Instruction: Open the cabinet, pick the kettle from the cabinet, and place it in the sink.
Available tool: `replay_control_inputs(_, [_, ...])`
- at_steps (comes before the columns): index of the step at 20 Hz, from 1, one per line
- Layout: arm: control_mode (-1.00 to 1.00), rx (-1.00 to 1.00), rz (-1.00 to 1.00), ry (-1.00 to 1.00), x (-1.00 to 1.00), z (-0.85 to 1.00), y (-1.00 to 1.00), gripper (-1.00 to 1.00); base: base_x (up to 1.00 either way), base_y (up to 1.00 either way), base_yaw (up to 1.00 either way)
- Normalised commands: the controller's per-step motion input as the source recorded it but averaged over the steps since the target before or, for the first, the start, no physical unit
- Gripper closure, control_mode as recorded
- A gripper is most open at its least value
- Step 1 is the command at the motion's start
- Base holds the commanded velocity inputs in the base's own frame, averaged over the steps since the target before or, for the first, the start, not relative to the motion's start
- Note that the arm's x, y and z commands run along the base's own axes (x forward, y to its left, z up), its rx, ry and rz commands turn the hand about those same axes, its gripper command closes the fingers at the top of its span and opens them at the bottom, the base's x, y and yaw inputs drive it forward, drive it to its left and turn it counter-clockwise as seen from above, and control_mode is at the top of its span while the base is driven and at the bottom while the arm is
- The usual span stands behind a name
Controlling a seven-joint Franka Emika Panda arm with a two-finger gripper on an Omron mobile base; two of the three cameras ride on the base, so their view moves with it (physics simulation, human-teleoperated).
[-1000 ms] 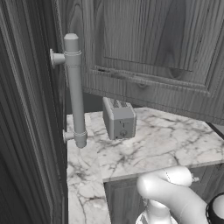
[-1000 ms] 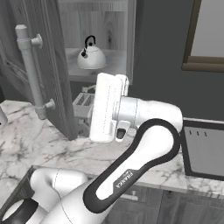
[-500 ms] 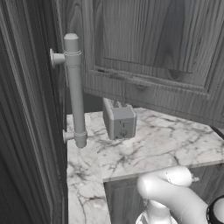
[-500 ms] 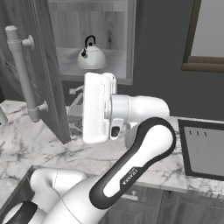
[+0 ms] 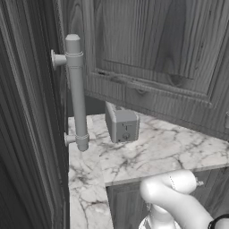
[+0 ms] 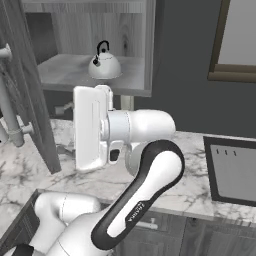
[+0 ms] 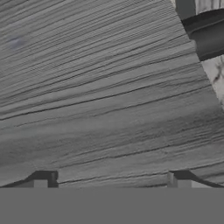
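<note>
In the right base view the cabinet (image 6: 90, 65) is standing open at the upper left of the frame, its door (image 6: 30, 110) swung out along the left edge with part of the light-grey bar handle (image 6: 10, 117) showing there. The kettle (image 6: 104, 64) is sitting upright on the cabinet's shelf, near the top centre of the frame, above the white hand of the arm (image 6: 135, 165). The sink (image 6: 232, 172) is lying at the right edge, set in the marble counter (image 6: 30, 172). In the left base view the bar handle is hanging at upper left, with a boxy grey toaster (image 5: 120, 123) resting on the counter at centre. In the hand view the gripper (image 7: 109, 180) is facing wood grain, its two finger tips (image 7: 43, 179) standing wide apart and gripping nothing.
</note>
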Motion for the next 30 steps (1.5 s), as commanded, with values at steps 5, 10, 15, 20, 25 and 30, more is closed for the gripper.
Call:
replay_control_inputs(5, [-1.00, 0.01, 0.00, -0.28, -0.43, 0.00, 0.41, -1.00, 0.00, 0.00, 0.00])
replay_control_inputs(10, [-1.00, 0.00, -0.10, -0.26, -0.36, 0.00, 0.40, -1.00, 0.00, 0.00, 0.00])
replay_control_inputs(15, [-1.00, 0.00, -0.22, -0.24, -0.28, 0.00, 0.44, -1.00, 0.00, 0.00, 0.00])
replay_control_inputs(20, [-1.00, 0.00, -0.31, -0.19, -0.17, 0.00, 0.46, -1.00, 0.00, 0.00, 0.00])
replay_control_inputs(25, [-1.00, 0.00, -0.32, -0.15, -0.11, 0.00, 0.44, -1.00, 0.00, 0.00, 0.00])
replay_control_inputs(30, [-1.00, 0.00, -0.33, -0.13, -0.09, 0.00, 0.48, -1.00, 0.00, 0.00, 0.00])
